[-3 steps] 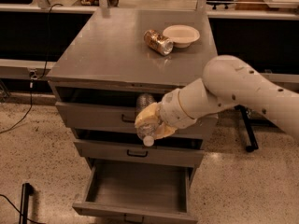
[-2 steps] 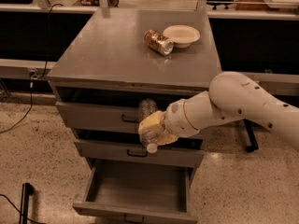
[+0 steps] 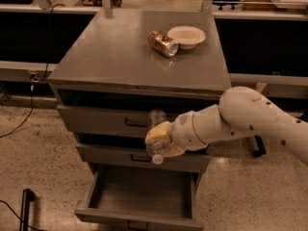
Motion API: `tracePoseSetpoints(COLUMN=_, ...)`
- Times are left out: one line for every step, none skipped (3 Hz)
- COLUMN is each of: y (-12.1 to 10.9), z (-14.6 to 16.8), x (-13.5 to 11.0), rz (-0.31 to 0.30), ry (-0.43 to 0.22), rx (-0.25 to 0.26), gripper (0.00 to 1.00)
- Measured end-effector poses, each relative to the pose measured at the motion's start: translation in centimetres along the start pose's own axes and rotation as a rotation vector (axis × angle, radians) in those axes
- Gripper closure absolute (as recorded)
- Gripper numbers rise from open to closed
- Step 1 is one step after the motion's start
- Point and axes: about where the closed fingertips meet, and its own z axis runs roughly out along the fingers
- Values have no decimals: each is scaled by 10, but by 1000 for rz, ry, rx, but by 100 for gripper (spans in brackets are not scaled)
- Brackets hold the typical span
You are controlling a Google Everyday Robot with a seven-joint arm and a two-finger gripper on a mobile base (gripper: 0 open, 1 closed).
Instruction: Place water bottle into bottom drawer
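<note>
The water bottle is a clear crinkled plastic bottle with its white cap pointing down. My gripper is shut on the water bottle around its lower half. It holds the bottle in front of the middle drawer, above the bottom drawer. The bottom drawer is pulled out and shows a plain grey interior with nothing in it.
A grey metal cabinet carries a brown-gold can lying on its side and a pale bowl at the back right of its top. The two upper drawers have dark handles. A speckled floor surrounds the cabinet.
My gripper has moved down and a little to the right with the bottle, from the top drawer's front toward the middle drawer's front.
</note>
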Motion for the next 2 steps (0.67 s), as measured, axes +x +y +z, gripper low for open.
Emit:
tracePoseSetpoints(y=17, z=11, x=-17, rz=40, ry=35, rx=6, gripper=100)
tracePoseSetpoints(y=18, z=13, x=-17, rz=43, ry=29, rx=4, gripper=100)
